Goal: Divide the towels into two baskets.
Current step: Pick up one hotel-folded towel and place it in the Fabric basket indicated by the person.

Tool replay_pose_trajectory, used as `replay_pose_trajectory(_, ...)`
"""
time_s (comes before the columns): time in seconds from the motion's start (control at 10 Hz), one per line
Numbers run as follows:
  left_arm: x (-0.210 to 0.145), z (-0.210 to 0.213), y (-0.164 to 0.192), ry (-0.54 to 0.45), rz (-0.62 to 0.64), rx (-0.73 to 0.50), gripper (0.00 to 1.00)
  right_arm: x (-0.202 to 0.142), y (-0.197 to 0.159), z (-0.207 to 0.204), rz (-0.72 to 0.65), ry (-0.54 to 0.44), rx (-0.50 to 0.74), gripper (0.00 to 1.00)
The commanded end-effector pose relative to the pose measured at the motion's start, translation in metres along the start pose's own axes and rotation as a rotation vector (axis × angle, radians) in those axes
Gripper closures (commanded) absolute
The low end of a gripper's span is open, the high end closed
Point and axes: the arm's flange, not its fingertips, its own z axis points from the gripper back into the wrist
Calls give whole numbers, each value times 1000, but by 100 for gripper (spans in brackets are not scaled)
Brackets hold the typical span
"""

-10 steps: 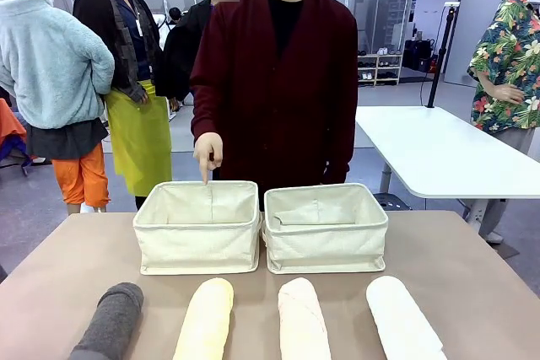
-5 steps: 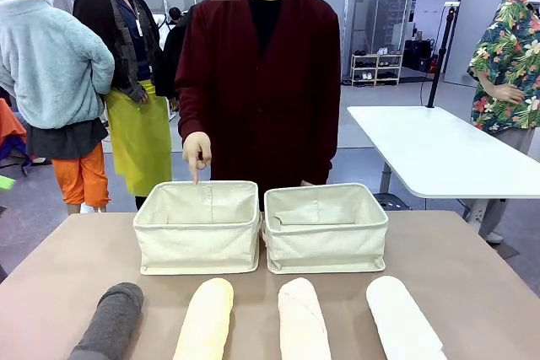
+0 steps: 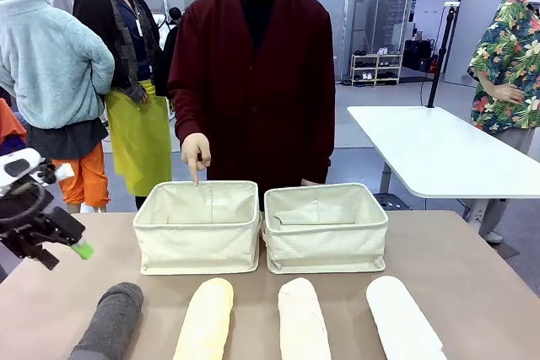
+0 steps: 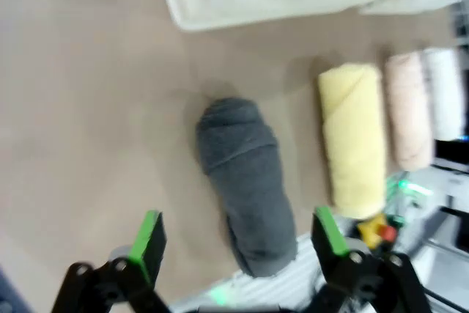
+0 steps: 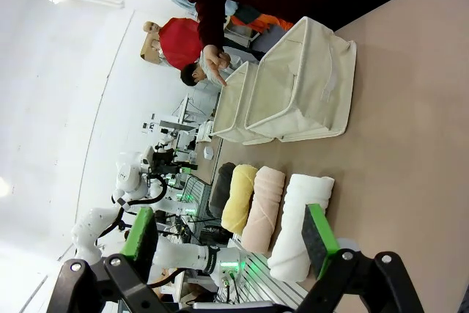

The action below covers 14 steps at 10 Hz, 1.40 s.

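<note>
Four rolled towels lie in a row along the near edge: dark grey [image 3: 110,322], pale yellow [image 3: 205,319], pinkish cream [image 3: 302,319] and white [image 3: 402,318]. Behind them stand two cream canvas baskets, left [image 3: 198,238] and right [image 3: 325,242], both holding nothing. The person's hand [image 3: 196,153] points a finger down at the left basket's far rim. My left gripper [image 3: 66,252] hovers open at the table's left edge. In its wrist view it [image 4: 238,236] hangs above the grey towel [image 4: 245,174]. My right gripper [image 5: 229,232] is open, well back from the white towel [image 5: 300,225].
A person in a dark red cardigan [image 3: 253,82] stands at the far side behind the baskets. A white table [image 3: 439,153] stands off to the right. Bare tabletop [image 3: 472,276] lies right of the baskets and on the left beside the grey towel.
My left arm has come into the front view from the left edge. The person has shifted left and drawn the pointing hand slightly back and left. Towels and baskets have not moved.
</note>
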Motion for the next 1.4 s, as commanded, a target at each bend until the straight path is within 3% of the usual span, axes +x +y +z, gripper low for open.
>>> replay_pose_trajectory(0.0, -26, -26, -3, 66, 11, 115, 0, -2, 4, 2, 3, 0, 4, 0)
replay_pose_trajectory(0.2, -39, -54, -10, 97, 10, 168, 0, -2, 4, 2, 3, 0, 4, 0)
replay_pose_trajectory(0.3, -49, -71, -11, 163, 20, 135, 0, -2, 4, 2, 3, 0, 4, 0)
replay_pose_trajectory(0.5, -65, -87, -14, 172, 34, 88, 0, -2, 4, 2, 3, 0, 4, 0)
replay_pose_trajectory(1.3, -103, -145, -23, 238, 46, 117, 0, -2, 4, 2, 3, 0, 4, 0)
